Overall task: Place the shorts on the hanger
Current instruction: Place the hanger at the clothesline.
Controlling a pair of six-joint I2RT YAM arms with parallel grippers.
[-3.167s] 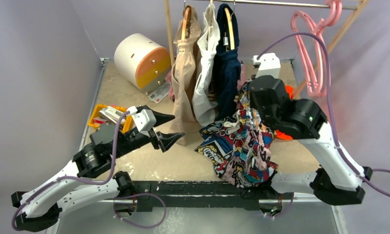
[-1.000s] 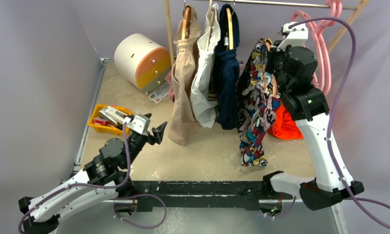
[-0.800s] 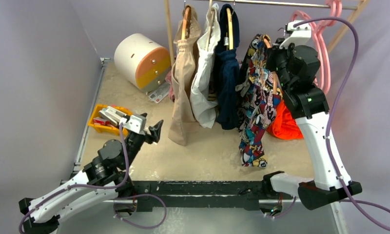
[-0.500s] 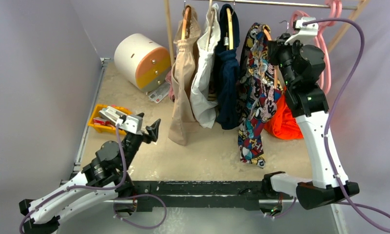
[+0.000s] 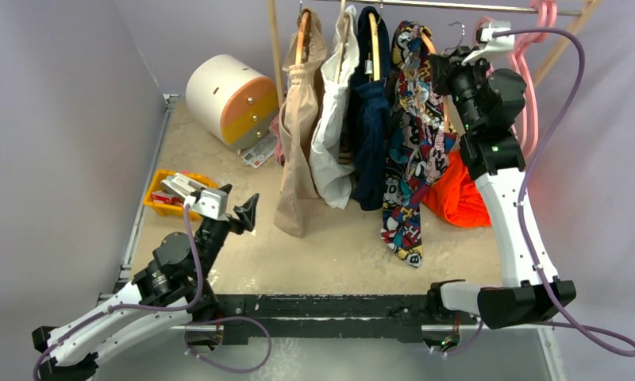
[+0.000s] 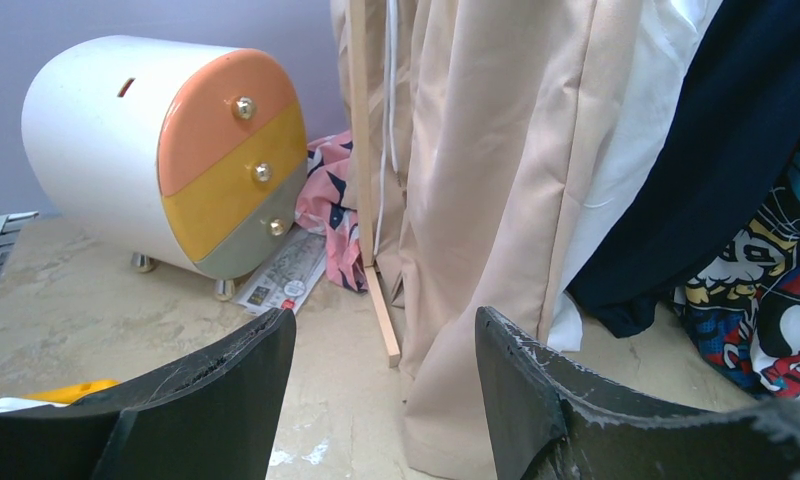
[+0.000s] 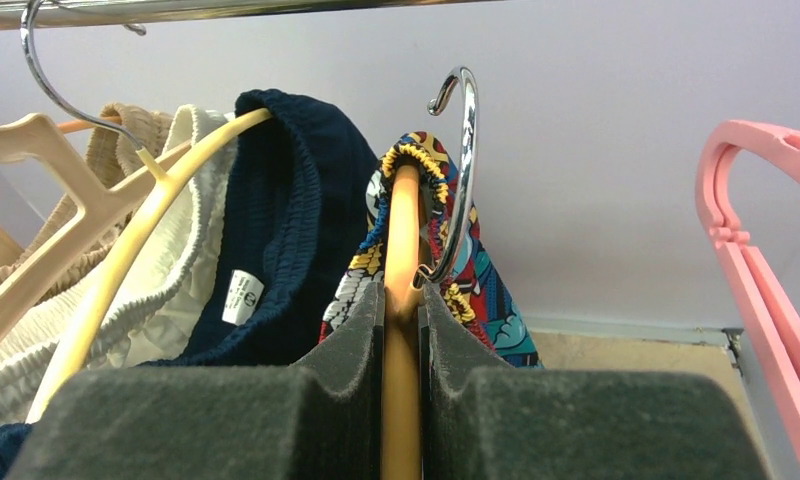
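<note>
The comic-print shorts [image 5: 409, 151] hang draped over the peach-orange hanger [image 5: 430, 44], lifted up near the rail [image 5: 425, 5]. My right gripper [image 5: 444, 67] is shut on the hanger's arm [image 7: 403, 330]; its silver hook [image 7: 461, 160] stands just below the rail [image 7: 226, 8], not over it. The shorts' waistband [image 7: 416, 160] wraps the hanger's top. A corner of the shorts shows in the left wrist view [image 6: 766, 320]. My left gripper [image 5: 245, 213] is open and empty, well above the table at the left [image 6: 386, 340].
Beige [image 5: 302, 119], white [image 5: 334, 111] and navy [image 5: 370, 111] garments hang on plastic hangers left of the shorts. Pink hangers [image 5: 525, 79] hang at the right. An orange garment [image 5: 461, 194] lies behind. A round drawer box [image 5: 227, 99] and a yellow tray [image 5: 167, 194] sit at the left.
My right gripper has lifted the hanger with the shorts off the table, up and back to just under the rail. My left arm has moved to the left and down.
</note>
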